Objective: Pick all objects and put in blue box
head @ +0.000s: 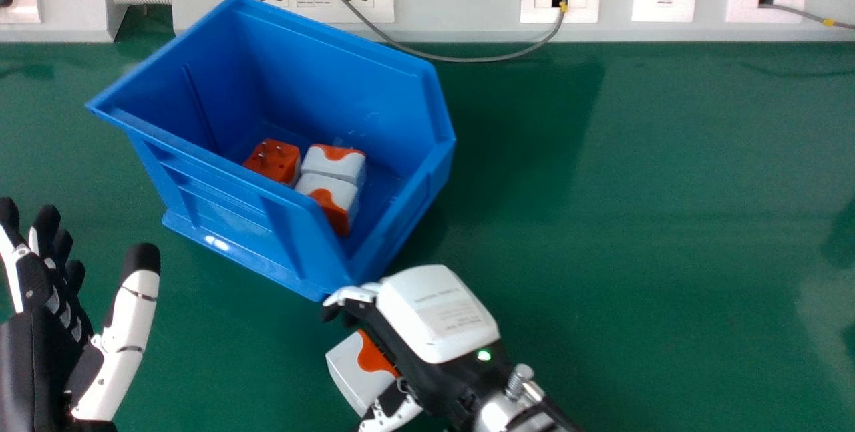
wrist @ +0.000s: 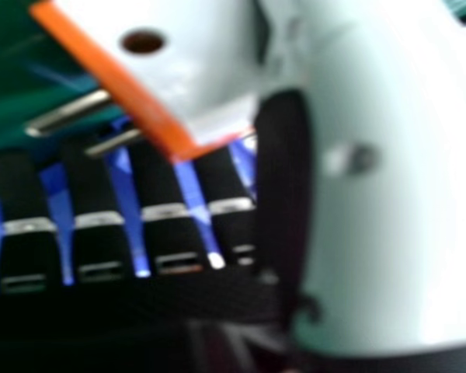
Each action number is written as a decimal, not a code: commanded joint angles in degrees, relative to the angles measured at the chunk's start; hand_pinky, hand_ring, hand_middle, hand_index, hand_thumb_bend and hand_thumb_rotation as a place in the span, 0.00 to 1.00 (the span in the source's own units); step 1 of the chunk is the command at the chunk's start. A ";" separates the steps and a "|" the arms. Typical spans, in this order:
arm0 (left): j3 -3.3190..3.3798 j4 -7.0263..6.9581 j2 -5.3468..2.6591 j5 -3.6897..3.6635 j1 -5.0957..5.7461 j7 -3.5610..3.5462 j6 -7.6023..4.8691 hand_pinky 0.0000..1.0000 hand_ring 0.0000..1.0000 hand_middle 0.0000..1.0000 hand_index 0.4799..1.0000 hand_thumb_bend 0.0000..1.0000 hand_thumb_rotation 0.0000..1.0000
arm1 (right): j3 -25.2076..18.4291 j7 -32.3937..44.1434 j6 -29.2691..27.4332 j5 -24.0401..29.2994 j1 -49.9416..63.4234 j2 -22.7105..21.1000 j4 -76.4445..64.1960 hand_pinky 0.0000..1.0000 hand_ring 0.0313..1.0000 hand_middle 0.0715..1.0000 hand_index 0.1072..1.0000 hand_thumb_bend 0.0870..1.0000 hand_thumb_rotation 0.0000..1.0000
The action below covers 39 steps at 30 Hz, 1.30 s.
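The box [head: 224, 208] is blue — adapters [head: 334, 163] orange-white — tabletop [head: 641, 205] green.

the head view looks forward and down on the bench [head: 634, 218]; the right hand view looks closely along the fingers [head: 355, 294], sharing the plug adapter [head: 354, 366].

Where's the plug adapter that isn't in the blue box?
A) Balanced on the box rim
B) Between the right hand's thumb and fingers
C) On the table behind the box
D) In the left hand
B: the white-and-orange plug adapter is between the open thumb and fingers of the right hand, outside the blue box.
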 commanded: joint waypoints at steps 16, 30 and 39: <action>0.52 -2.11 0.76 -0.60 -0.91 -0.02 1.32 1.00 1.00 1.00 0.99 0.47 0.45 | -1.20 13.95 4.31 6.55 0.33 -1.04 1.42 0.30 0.39 0.47 0.43 0.43 0.14; 0.33 -0.64 1.41 1.00 -1.50 0.11 1.19 1.00 1.00 1.00 1.00 0.49 0.49 | -2.72 13.44 5.12 7.25 2.97 -2.17 -5.04 0.28 0.36 0.44 0.42 0.43 0.14; 0.24 0.89 1.49 0.14 -2.36 -0.30 0.45 1.00 1.00 1.00 1.00 0.51 0.51 | -5.51 11.56 6.23 6.54 7.84 -5.18 -14.82 0.21 0.26 0.34 0.42 0.43 0.14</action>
